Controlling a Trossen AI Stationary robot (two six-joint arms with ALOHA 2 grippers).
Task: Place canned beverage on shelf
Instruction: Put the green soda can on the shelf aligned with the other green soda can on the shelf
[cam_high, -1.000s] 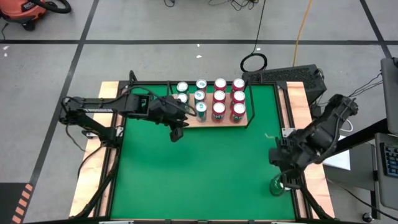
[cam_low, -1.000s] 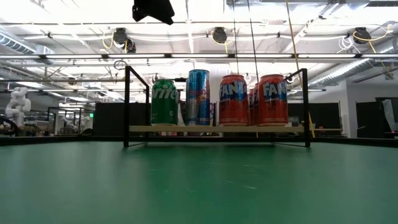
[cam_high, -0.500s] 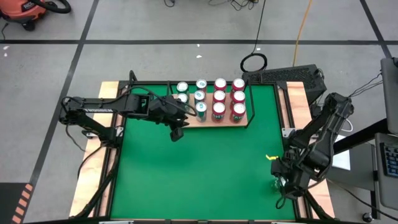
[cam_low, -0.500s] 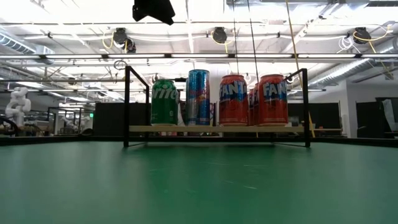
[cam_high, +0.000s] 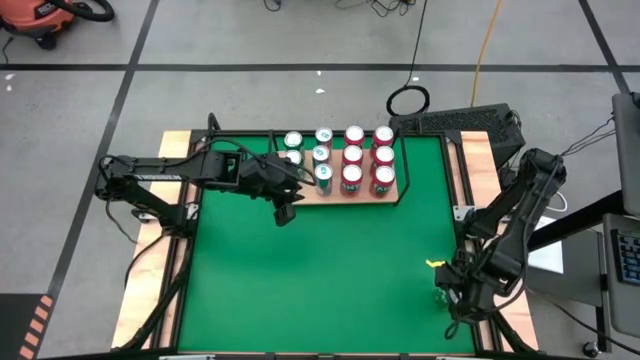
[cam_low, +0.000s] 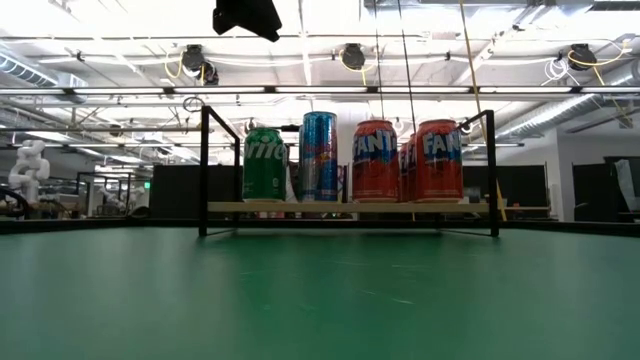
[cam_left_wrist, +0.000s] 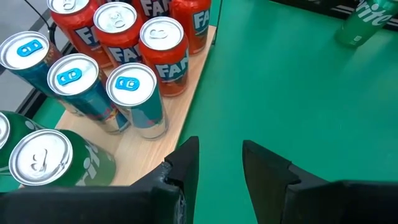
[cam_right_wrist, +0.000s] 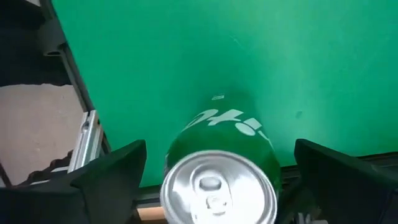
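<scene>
Where cylindrical green aluminium can (cam_right_wrist: 221, 168) upright

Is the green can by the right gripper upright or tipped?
Upright. In the right wrist view the green can shows its silver lid from above and stands on the mat between the open right gripper fingers, not yet clamped.

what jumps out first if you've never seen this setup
The shelf at the table's far edge, packed with red, blue and green cans, draws the eye first. Next, the right gripper at the near right corner, open around a lone green can. The left gripper hovers empty beside the shelf.
</scene>
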